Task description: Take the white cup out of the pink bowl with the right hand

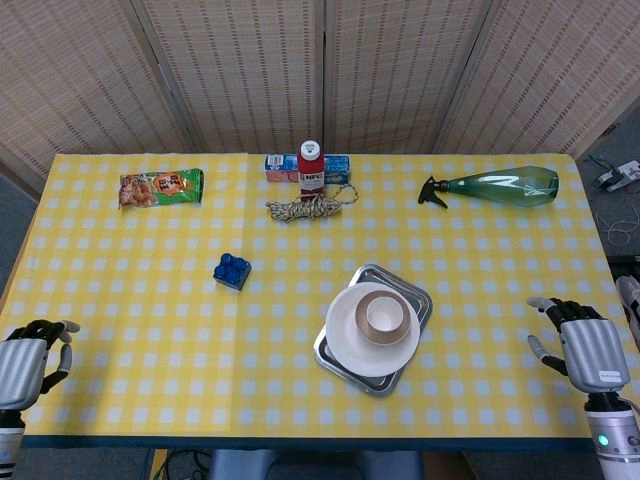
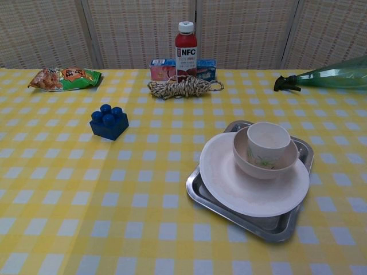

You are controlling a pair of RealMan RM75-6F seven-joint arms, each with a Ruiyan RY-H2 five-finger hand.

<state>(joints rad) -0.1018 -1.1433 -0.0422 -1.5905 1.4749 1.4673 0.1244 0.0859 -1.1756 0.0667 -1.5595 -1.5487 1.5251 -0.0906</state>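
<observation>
A white cup point(image 1: 383, 314) point(image 2: 268, 142) stands upright inside a pink bowl point(image 1: 386, 326) point(image 2: 261, 164). The bowl sits on a pale plate point(image 1: 350, 335) point(image 2: 229, 183), which lies on a metal tray point(image 1: 335, 355) point(image 2: 246, 220) right of the table's middle. My right hand point(image 1: 577, 340) hovers near the table's front right edge, well to the right of the bowl, fingers apart and holding nothing. At the front left corner my left hand point(image 1: 30, 355) hovers with its fingers curled loosely, nothing in it. Neither hand shows in the chest view.
A blue brick point(image 1: 232, 270) point(image 2: 109, 122) lies left of the tray. At the back stand a red juice bottle point(image 1: 310, 166) point(image 2: 186, 47), a small carton point(image 1: 285, 166) point(image 2: 163, 69) and a rope coil point(image 1: 310, 205) point(image 2: 183, 87). A snack bag point(image 1: 160, 187) point(image 2: 63, 77) lies back left, a green spray bottle point(image 1: 495, 186) point(image 2: 327, 77) back right.
</observation>
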